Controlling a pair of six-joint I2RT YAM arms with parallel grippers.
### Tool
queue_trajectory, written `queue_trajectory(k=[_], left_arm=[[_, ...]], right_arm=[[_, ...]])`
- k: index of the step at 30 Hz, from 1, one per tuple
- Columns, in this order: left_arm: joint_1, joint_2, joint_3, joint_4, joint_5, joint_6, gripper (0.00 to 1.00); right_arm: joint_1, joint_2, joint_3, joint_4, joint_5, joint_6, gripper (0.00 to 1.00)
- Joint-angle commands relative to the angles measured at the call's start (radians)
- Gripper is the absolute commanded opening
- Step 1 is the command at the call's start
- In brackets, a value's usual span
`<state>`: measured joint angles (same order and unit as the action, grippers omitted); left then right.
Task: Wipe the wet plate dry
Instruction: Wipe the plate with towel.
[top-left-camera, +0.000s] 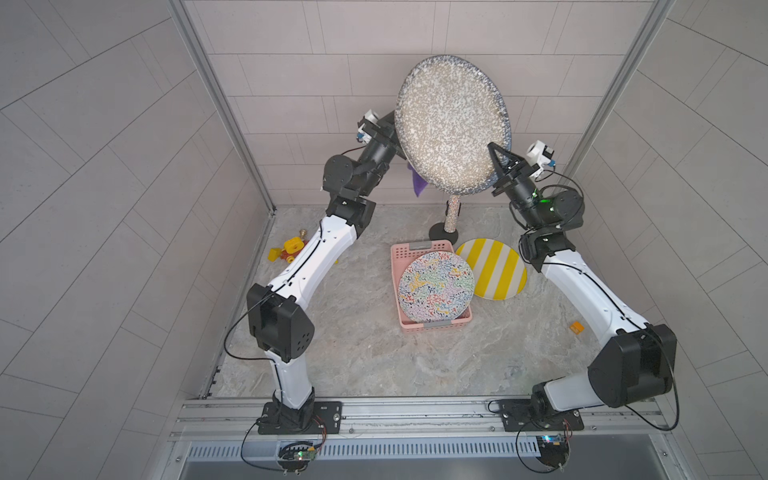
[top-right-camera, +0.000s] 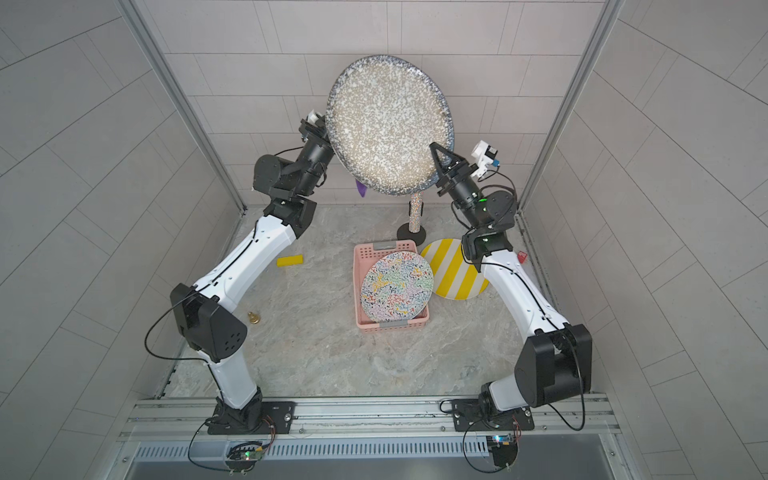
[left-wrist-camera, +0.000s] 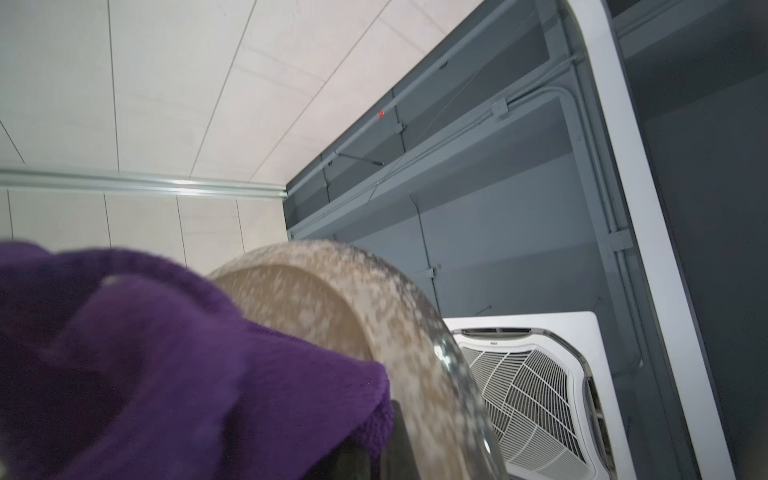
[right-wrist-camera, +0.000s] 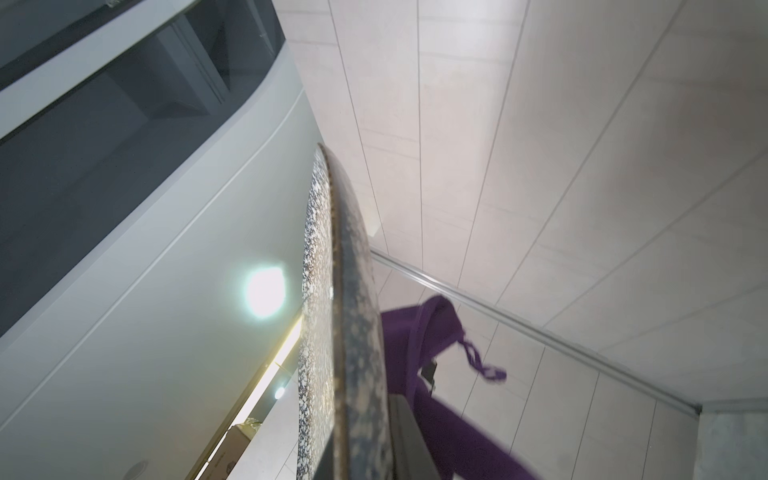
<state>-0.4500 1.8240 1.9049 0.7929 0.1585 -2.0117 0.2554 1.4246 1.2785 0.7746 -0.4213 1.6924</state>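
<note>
Count: three plates, one purple cloth (left-wrist-camera: 166, 353), two grippers.
Right gripper (top-left-camera: 498, 160) clamps the speckled plate (top-left-camera: 453, 124) by its rim, aloft and tilted; left gripper (left-wrist-camera: 374, 457) closed on the purple cloth behind it. Squiggle plate (top-left-camera: 436, 286) in pink basket (top-left-camera: 415, 249), striped plate (top-left-camera: 494, 270) beside.

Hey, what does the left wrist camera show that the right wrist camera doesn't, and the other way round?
Left wrist only: the tan back of the speckled plate, with the purple cloth bunched up close over part of it, and a ceiling vent beyond.
Right wrist only: the plate edge-on with a sliver of its speckled front, the cloth's loose thread dangling behind the plate, and a bright ceiling light.
Both: the same plate, the same cloth, and the tiled wall.
</note>
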Motion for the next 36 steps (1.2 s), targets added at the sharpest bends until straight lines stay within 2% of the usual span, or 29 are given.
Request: queue_trajectory(k=[1, 7, 10, 15, 19, 21, 23, 25, 27, 30, 36], left_arm=[[-0.054, -0.012, 0.056, 0.071, 0.067, -0.190, 0.00], [-0.097, -0.040, -0.031, 0.062, 0.146, -0.123, 0.00], [-0.091, -0.115, -0.191, 0.075, 0.177, -0.081, 0.00], [-0.055, -0.278, -0.475, 0.042, 0.218, -0.007, 0.00], [0.017, -0.405, -0.575, -0.092, 0.289, 0.114, 0.00], [0.054, -0.460, -0.547, -0.269, 0.347, 0.277, 0.00], [0.063, -0.501, -0.451, -0.573, 0.356, 0.548, 0.00], [0.045, -0.505, -0.275, -0.938, 0.282, 0.871, 0.00], [0.025, -0.471, -0.138, -1.178, 0.176, 1.098, 0.00], [0.023, -0.411, -0.064, -1.336, 0.043, 1.217, 0.00], [0.033, -0.309, 0.003, -1.454, -0.131, 1.342, 0.00]], right_arm=[[0.086, -0.085, 0.055, 0.081, 0.024, -0.064, 0.00], [0.058, 0.004, 0.195, 0.020, 0.169, -0.055, 0.00], [0.018, 0.050, 0.273, 0.001, 0.203, -0.033, 0.00], [-0.053, 0.053, 0.280, -0.067, 0.225, -0.028, 0.00], [-0.093, 0.012, 0.215, -0.139, 0.213, -0.075, 0.00], [-0.106, -0.027, 0.174, -0.215, 0.191, -0.151, 0.00], [-0.102, -0.059, 0.156, -0.296, 0.149, -0.239, 0.00], [-0.081, -0.082, 0.145, -0.366, 0.094, -0.332, 0.00], [-0.051, -0.111, 0.118, -0.409, 0.076, -0.384, 0.00], [-0.016, -0.137, 0.068, -0.387, 0.080, -0.392, 0.00], [0.020, -0.167, 0.023, -0.343, 0.046, -0.389, 0.00]])
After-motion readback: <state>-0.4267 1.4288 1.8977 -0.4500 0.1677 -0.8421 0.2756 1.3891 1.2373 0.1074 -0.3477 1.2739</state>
